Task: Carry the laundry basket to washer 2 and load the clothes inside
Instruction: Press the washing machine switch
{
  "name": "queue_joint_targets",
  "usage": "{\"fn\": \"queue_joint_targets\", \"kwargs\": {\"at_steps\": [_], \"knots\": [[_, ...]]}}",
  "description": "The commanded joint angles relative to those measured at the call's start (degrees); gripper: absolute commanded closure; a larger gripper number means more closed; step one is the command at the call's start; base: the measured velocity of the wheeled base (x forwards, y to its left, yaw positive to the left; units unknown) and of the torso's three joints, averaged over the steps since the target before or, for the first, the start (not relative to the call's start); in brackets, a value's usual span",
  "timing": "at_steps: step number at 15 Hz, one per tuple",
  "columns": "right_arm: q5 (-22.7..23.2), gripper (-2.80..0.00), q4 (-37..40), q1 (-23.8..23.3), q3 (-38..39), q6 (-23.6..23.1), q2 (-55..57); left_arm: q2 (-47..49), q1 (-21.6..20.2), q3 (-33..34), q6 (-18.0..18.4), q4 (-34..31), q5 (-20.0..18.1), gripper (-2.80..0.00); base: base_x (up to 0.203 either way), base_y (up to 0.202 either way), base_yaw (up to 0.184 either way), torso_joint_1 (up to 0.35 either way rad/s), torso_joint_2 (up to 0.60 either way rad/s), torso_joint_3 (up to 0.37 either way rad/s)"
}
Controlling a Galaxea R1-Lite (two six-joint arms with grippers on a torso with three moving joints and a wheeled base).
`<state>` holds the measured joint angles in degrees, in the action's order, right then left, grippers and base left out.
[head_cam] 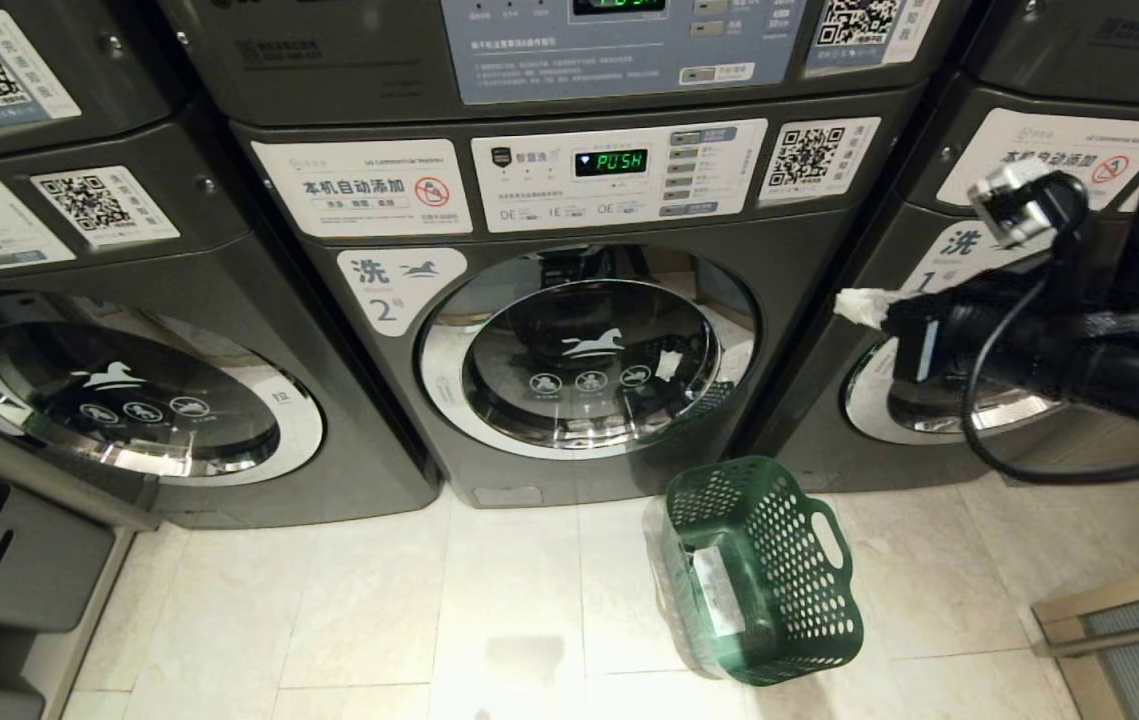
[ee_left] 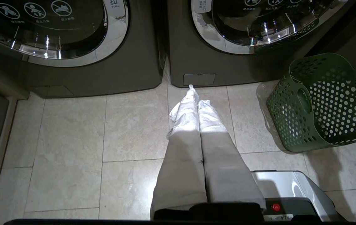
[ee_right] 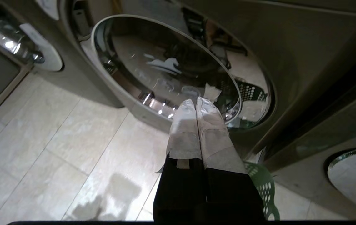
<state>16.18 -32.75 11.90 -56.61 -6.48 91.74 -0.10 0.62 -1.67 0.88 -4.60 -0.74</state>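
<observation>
Parked on pale floor tiles at the front right corner of washer 2: the green laundry basket, standing upright, white sticker visible on its base, no garment seen inside. Chrome-ringed door of the washer shut, display reading "PUSH". Raised at the right, level with the door and short of it: right gripper, cloth-wrapped fingers pressed together, holding nothing. Low over the floor before the same machine: left gripper, fingers likewise closed and empty. Flanking: similar washers, the right one labelled "1".
</observation>
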Motion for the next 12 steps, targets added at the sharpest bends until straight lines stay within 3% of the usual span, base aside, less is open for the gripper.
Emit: {"fn": "queue_joint_targets", "kwargs": {"at_steps": [1,5,10,12], "knots": [[-2.5,0.00,-1.2,1.3,-7.9,0.2,8.8,0.1,0.0,0.0,0.0,0.0,0.0,0.00,0.000,0.000,0.000,0.000,0.00,0.000],[-5.4,0.00,-0.4,2.0,-19.8,2.5,13.9,0.1,0.0,0.0,0.0,0.0,0.0,0.00,0.000,0.000,0.000,0.000,0.00,0.000],[-9.5,0.00,11.5,4.6,-35.3,12.5,19.2,0.1,0.0,0.0,0.0,-0.1,0.0,0.00,0.000,0.000,0.000,0.000,0.00,0.000],[-11.0,0.00,14.5,6.1,-40.1,13.8,22.2,0.1,0.0,0.0,0.0,0.0,0.0,0.00,0.000,0.000,0.000,0.000,0.00,0.000]]}}
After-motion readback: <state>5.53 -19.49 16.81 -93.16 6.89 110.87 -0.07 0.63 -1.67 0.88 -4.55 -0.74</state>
